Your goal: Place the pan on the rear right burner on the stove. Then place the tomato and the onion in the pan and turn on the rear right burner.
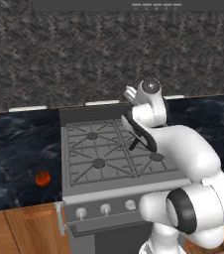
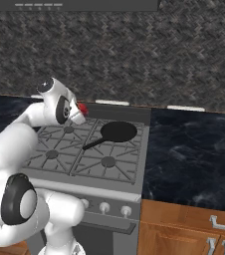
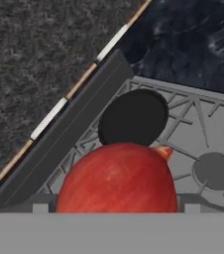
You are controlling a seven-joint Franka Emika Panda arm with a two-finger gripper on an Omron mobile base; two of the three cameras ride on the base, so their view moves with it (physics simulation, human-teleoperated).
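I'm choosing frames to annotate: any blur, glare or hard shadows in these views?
Left base view: soft and grainy, no glare on the stove; tomato small but distinct. Right base view: flat, even light, the pan a matte black disc. Hand view: the onion looms large in the pincer, with faint sheen.

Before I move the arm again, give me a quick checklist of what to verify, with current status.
1. Pan sits at the rear right of the stove: ok.
2. Onion held in the gripper: ok.
3. Onion over the pan: not ok, it is short of it.
4. Pan free of other things: ok.
5. Tomato lies on the counter left of the stove: ok.
6. Knob position: cannot tell.
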